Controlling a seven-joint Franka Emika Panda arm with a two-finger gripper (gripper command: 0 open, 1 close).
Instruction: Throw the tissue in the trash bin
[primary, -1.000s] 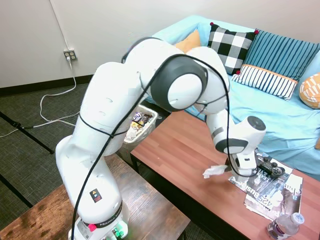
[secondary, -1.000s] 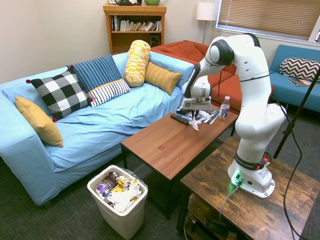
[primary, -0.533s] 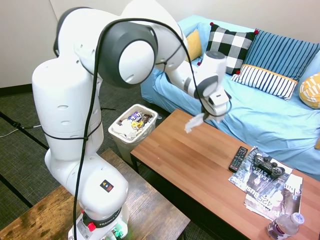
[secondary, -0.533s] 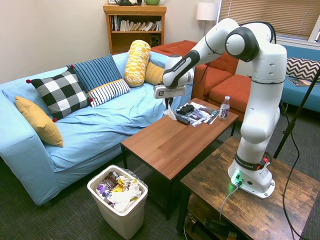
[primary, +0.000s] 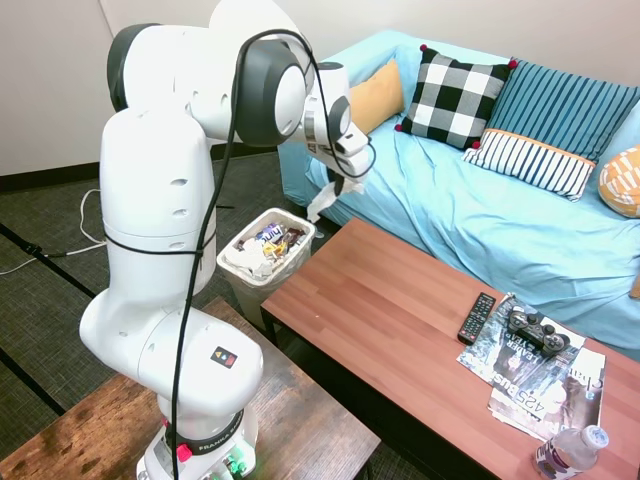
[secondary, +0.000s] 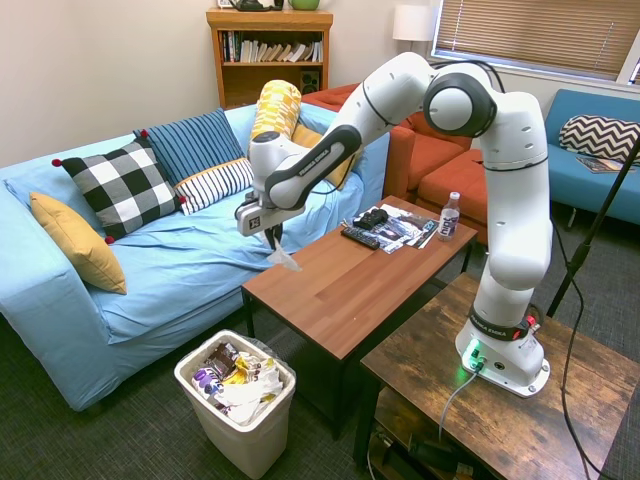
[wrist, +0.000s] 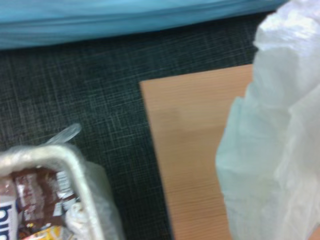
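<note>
In your wrist view the tissue (wrist: 272, 135) is blurred and cut off by the edge, and the trash bin (wrist: 75, 165) shows only one corner. You cannot read the magazines (primary: 535, 372).

Tissue (primary: 325, 197) hangs over table (primary: 400, 310) corner, near bin (primary: 262, 262).

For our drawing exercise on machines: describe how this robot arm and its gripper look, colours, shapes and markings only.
The arm is glossy white with rounded segments and dark grey rings at the joints. A thin black cable loops along it. Its round base carries a small black-and-yellow sticker, a red button and green lights. The gripper is white with a small black-and-white label and dark fingers.
</note>
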